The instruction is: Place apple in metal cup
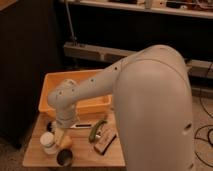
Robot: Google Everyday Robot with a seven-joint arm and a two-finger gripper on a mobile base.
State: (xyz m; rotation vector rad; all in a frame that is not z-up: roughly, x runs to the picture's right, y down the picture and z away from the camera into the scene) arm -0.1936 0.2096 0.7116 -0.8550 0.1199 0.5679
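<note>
The apple (pixel 66 143), yellow-orange, rests on the wooden table (pixel 82 156) near its front left. Right in front of the apple stands the metal cup (pixel 64 157), upright, with a dark inside. My gripper (pixel 60 133) hangs at the end of the white arm (pixel 150 110), just above and slightly left of the apple. Its pale fingers point down and stand open, and I see nothing held between them. The arm hides the right half of the table.
A white squat jar (pixel 48 144) stands just left of the apple. A yellow bin (pixel 50 86) fills the table's back. A green elongated item (pixel 97 130), a brown packet (pixel 105 141) and a white utensil (pixel 82 125) lie mid-table.
</note>
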